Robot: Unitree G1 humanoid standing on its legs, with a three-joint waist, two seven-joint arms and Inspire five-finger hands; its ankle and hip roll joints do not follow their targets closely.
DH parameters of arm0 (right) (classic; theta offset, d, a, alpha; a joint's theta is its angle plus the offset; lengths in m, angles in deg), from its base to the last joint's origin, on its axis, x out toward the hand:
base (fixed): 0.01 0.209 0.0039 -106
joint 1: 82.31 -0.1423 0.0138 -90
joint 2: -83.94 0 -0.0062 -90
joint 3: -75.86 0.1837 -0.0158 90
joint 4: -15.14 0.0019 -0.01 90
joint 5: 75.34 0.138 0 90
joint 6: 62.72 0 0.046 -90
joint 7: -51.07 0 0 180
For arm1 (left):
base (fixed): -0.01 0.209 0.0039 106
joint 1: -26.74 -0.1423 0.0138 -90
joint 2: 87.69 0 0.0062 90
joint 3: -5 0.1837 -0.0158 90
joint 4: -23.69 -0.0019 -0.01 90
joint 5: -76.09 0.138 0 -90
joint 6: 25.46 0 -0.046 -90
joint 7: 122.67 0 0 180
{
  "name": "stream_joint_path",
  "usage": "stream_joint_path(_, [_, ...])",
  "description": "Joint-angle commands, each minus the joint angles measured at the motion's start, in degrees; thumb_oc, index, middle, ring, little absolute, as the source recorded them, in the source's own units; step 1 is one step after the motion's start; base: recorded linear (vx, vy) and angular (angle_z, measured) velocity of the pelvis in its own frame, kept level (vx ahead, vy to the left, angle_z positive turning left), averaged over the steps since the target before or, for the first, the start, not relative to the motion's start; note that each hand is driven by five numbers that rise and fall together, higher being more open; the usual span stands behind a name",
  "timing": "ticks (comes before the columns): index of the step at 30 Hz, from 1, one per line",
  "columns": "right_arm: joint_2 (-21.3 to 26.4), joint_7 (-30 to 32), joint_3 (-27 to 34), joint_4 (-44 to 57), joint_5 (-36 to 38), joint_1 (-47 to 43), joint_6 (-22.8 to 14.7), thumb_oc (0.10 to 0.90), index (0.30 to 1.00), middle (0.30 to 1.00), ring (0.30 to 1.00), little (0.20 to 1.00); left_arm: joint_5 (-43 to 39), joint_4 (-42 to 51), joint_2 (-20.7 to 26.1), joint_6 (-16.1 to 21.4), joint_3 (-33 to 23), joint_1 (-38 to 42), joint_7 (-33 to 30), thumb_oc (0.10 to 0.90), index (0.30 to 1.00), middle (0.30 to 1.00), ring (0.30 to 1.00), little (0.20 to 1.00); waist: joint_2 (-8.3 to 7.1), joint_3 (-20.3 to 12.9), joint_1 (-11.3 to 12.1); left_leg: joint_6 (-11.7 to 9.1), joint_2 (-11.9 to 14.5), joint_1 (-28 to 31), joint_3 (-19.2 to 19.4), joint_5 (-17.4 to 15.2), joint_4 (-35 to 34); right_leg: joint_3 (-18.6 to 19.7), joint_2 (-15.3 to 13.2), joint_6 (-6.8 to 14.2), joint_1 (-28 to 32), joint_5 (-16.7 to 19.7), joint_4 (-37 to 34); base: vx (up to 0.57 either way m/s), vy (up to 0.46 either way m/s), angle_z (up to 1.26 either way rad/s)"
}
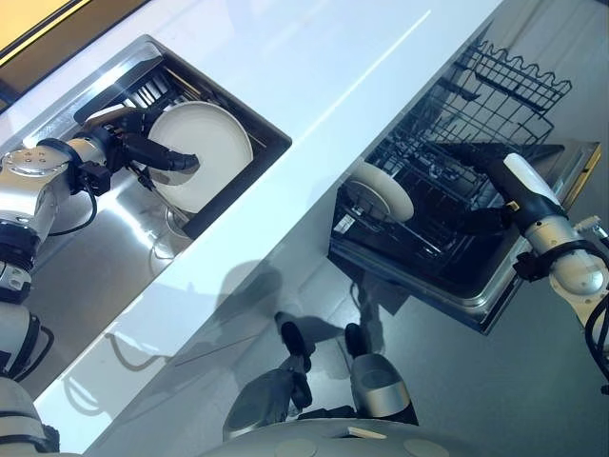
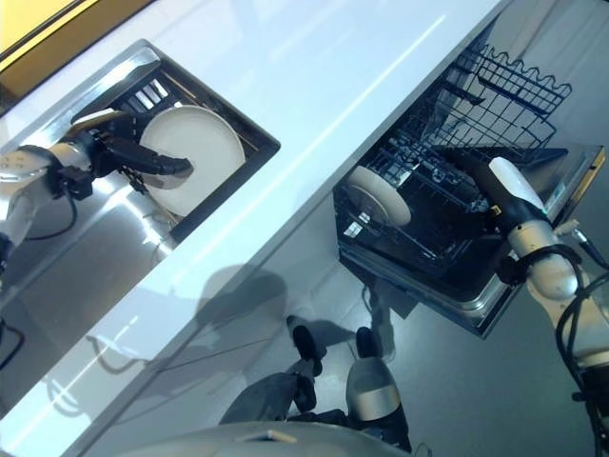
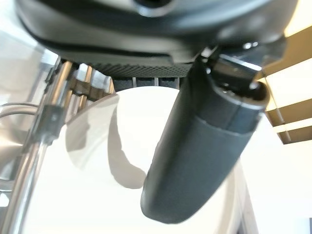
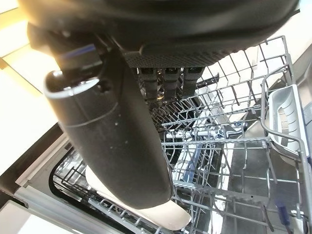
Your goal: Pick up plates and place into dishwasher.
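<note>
— Worktop (image 1: pixel 314 86) first: white and glossy, running between the sink (image 1: pixel 249 112) on the robot's left and the open dishwasher (image 1: pixel 495 295) on its right. How much of the plate in the sink can you see?

— Most of it. That white plate (image 1: pixel 205 152) stands tilted on edge in a dark dish rack (image 1: pixel 143 90), round and plain. Its lower rim is cut off by the sink wall, and the left hand (image 1: pixel 157 152) covers part of its face.

— Is it gripped?

— Thumb lies across the front of the plate; the fingers (image 1: pixel 107 116) go behind it, and the hand is closing on the rim.

— And the other side?

— Right hand (image 1: pixel 500 195) hovers over the dishwasher's lower wire rack (image 1: pixel 447 228), grasping nothing; its wrist view shows the fingers wide open. A second white plate (image 1: pixel 381 190) stands upright in the rack's near corner, a short way from that hand. Upper basket (image 1: pixel 514 76) is partly cut off by the worktop edge.
</note>
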Motion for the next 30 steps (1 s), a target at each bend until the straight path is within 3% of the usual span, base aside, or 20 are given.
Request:
stream_joint_path(1, [2.08,3.78,1.61,3.00,-0.39,-4.45,-5.09,0.800,0.900,0.900,0.900,0.900,-4.23,2.19,-2.67,0.88,-0.21,-0.51,6.64,0.100,0.300,0.300,0.300,0.200,0.32,-7.36,0.98,-2.02,-0.43,5.01,1.58,-8.60,1.76,-0.99,3.35,3.17,-6.12,-1.43,6.64,0.00,0.000,0.00])
stream_joint_path(14, [1.90,4.16,3.32,2.05,-0.41,-3.05,-6.51,0.800,0.900,0.900,0.900,0.900,-8.01,0.95,-2.32,1.88,-4.83,-4.03,7.89,0.100,0.300,0.300,0.300,0.200,0.01,-8.49,1.55,-2.02,-0.23,5.58,1.33,-8.92,2.15,-1.43,3.79,2.73,-5.20,-2.09,6.74,0.00,0.000,0.00])
stream_joint_path(19, [1.48,4.24,4.56,1.49,-0.53,-1.73,-7.32,0.800,0.900,0.900,0.900,0.900,-11.06,-0.69,-2.65,4.25,-9.55,-6.92,6.29,0.100,0.300,0.300,0.300,0.200,-0.23,-9.14,1.86,-2.06,-0.13,5.94,1.11,-9.02,2.17,-1.57,4.02,2.48,-4.79,-2.42,6.82,0.00,0.000,0.00])
stream_joint_path(24, [1.22,3.65,5.50,1.31,-0.78,-0.87,-8.50,0.800,0.900,0.900,0.900,0.900,-12.50,-2.05,-3.23,4.67,-13.16,-9.44,4.88,0.100,0.300,0.300,0.300,0.200,-0.40,-9.61,1.95,-2.15,-0.13,6.05,0.83,-9.00,2.15,-1.51,4.19,2.27,-4.63,-2.62,6.89,0.00,0.000,0.00])
stream_joint_path(30, [0.68,3.52,5.05,0.49,-1.54,-0.90,-9.86,0.800,0.900,0.900,0.900,0.900,-20.77,-4.10,-5.32,3.97,-18.57,-12.84,-0.45,0.100,0.300,0.300,0.300,0.200,-0.76,-10.30,2.21,-2.24,-0.19,6.25,0.38,-8.93,1.86,-1.50,4.31,2.04,-4.34,-2.85,6.74,0.00,0.000,0.00])
